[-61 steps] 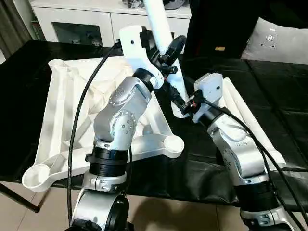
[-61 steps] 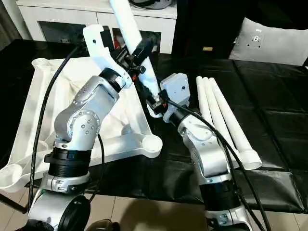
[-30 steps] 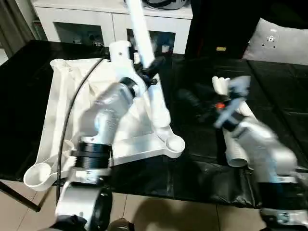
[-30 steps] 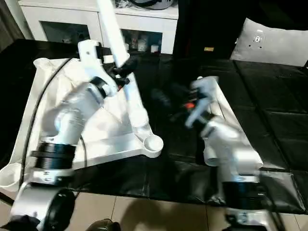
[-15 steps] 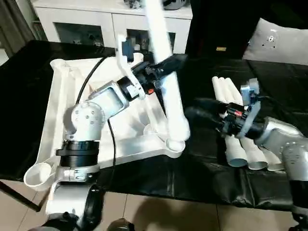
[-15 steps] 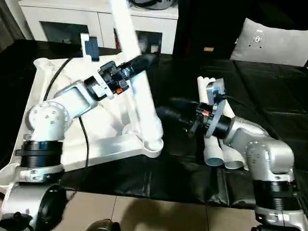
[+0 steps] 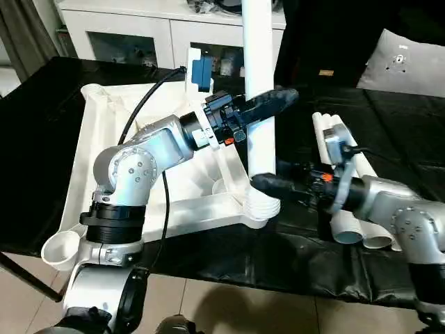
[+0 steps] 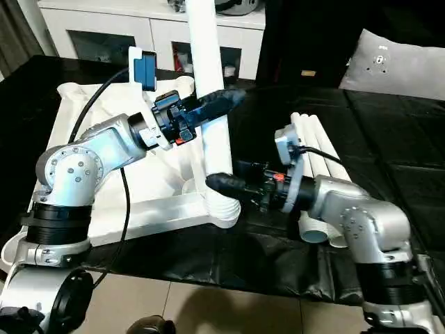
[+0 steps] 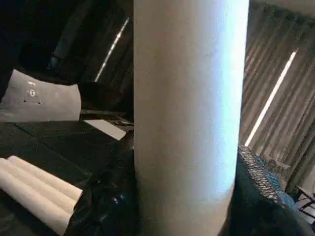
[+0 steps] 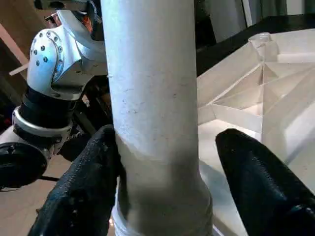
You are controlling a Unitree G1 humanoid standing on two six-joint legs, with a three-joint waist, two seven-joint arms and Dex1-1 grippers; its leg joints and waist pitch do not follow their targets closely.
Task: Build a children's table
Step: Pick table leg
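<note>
Left hand (image 7: pixel 268 106) pinches the white tapered tube leg (image 7: pixel 259 83) upright at frame centre, over the white ribbed tabletop's corner socket (image 7: pixel 261 206); right hand (image 7: pixel 268 184), spread, seemingly brackets its base.

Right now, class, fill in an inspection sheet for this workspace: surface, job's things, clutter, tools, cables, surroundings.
Surface: work table under a black cover.
Job's things: tabletop lying underside up; one leg upright at its near corner socket; spare legs lying side by side.
Clutter: nothing seen.
Tools: left tool shut on the leg; right tool straddling the leg's base, one finger apart from it.
Cables: black cable looping off the left arm.
Surroundings: white cabinet, grey cushion.
</note>
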